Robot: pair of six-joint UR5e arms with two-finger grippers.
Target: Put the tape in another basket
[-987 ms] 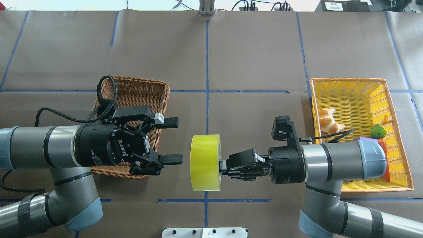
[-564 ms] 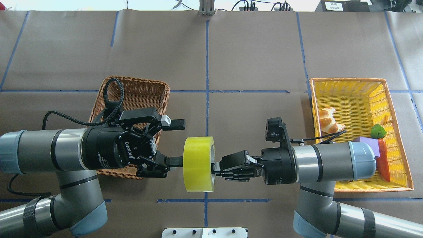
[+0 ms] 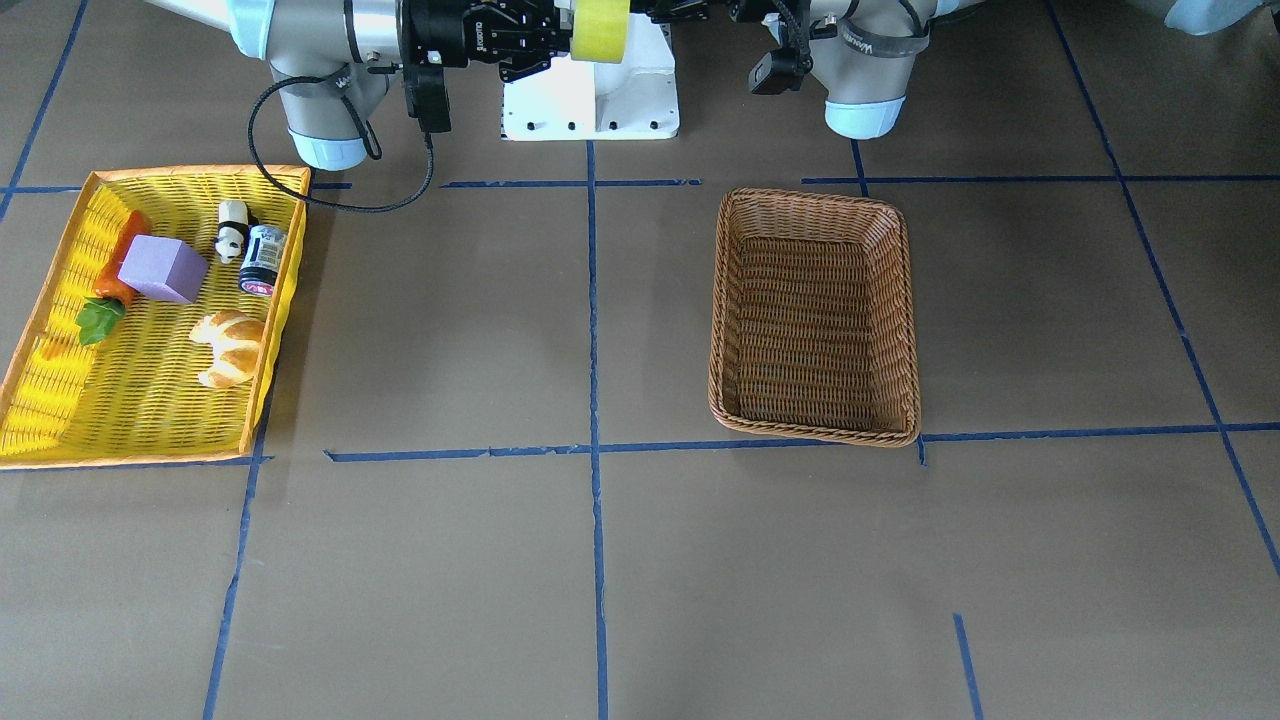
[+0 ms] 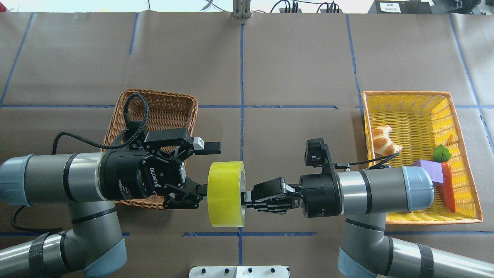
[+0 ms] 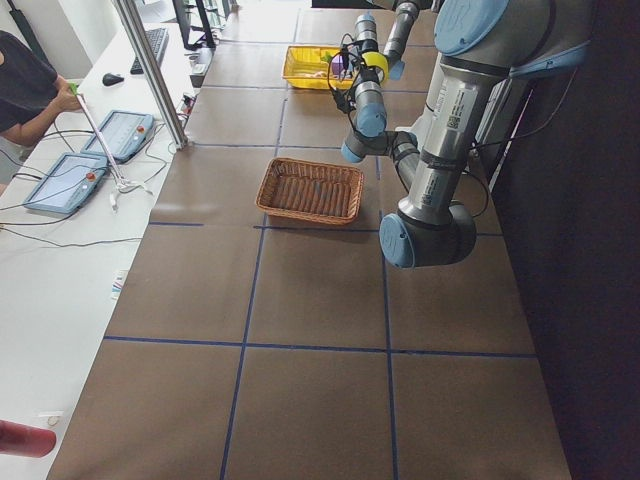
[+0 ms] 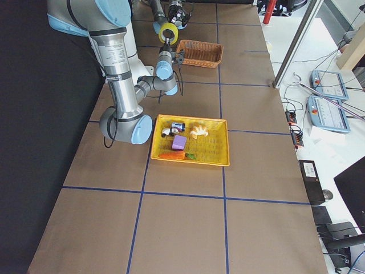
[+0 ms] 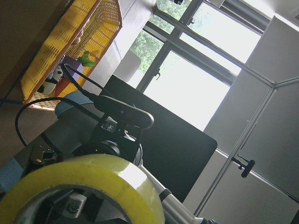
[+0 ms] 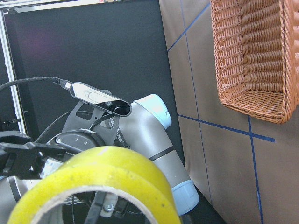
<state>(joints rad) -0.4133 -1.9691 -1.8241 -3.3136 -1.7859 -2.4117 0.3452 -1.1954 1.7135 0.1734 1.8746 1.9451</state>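
R end effector [image 4: 244, 199] tight on tape [image 4: 225, 193], L end effector [image 4: 212, 168] wide apart; basket [image 3: 812, 320] whole in front view, part-hidden overhead.

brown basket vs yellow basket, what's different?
The brown basket is smaller than the yellow basket. The brown basket holds nothing; the yellow basket holds a croissant, a purple cube and more. Both are rectangular, woven and sit on the table.

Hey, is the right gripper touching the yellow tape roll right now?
Touching. The overhead view shows the right gripper shut on the tape roll at its rim, holding it off the table.
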